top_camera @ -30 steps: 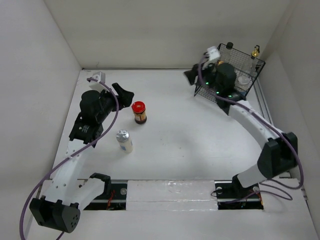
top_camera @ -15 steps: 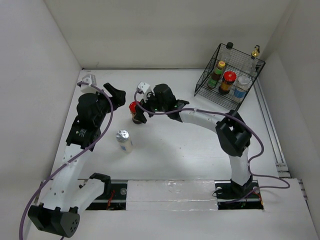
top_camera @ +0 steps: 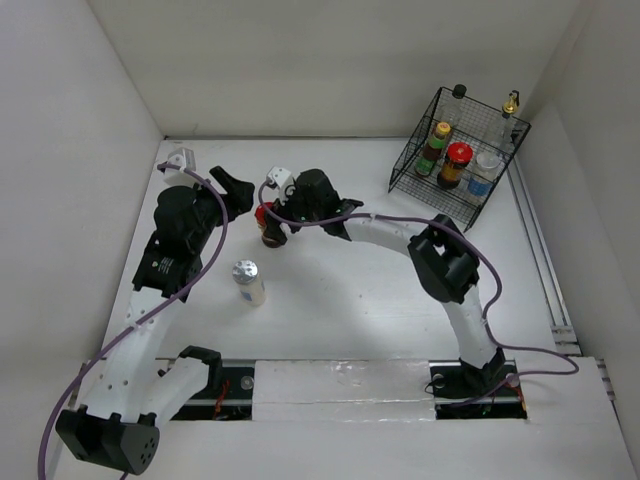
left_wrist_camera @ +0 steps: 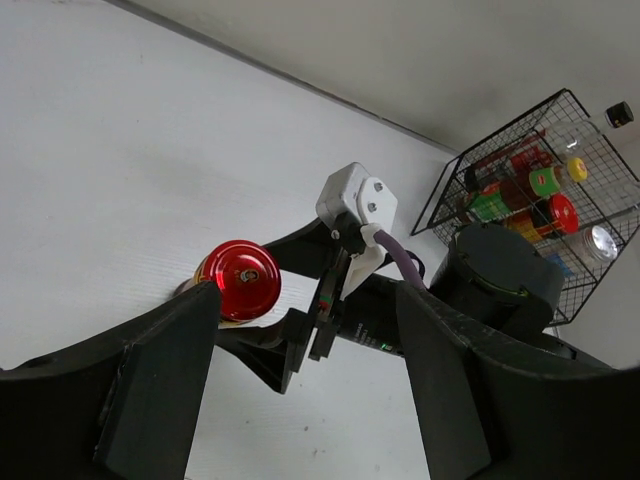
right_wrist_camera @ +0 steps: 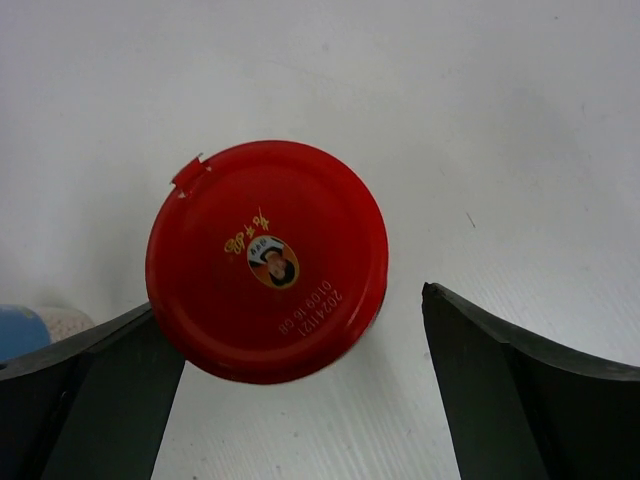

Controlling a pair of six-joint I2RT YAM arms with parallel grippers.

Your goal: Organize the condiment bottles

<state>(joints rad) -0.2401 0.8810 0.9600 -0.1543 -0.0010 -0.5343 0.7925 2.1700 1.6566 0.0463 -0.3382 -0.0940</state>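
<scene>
A red-lidded dark jar [top_camera: 268, 236] stands on the table left of centre. My right gripper [top_camera: 274, 222] has reached across to it and hangs open over it. In the right wrist view the red lid [right_wrist_camera: 268, 260] lies between the fingers; the left finger [right_wrist_camera: 100, 380] is close to it and the right one stands well apart. My left gripper [top_camera: 238, 190] is just left of the jar, open and holding nothing. From its wrist view I see the jar [left_wrist_camera: 237, 280] and the right gripper [left_wrist_camera: 290, 345] around it. A silver-capped white shaker [top_camera: 247, 280] stands nearer the arms.
The black wire rack [top_camera: 402, 172] stands at the back right corner. It holds a yellow-capped bottle [top_camera: 441, 132], a red-lidded jar [top_camera: 458, 155], a clear jar [top_camera: 486, 165] and two tall bottles at its rear. White walls enclose the table.
My right arm has swung from the rack across to the red-lidded jar, and its jaws have opened wide. The left gripper has drawn back slightly.
</scene>
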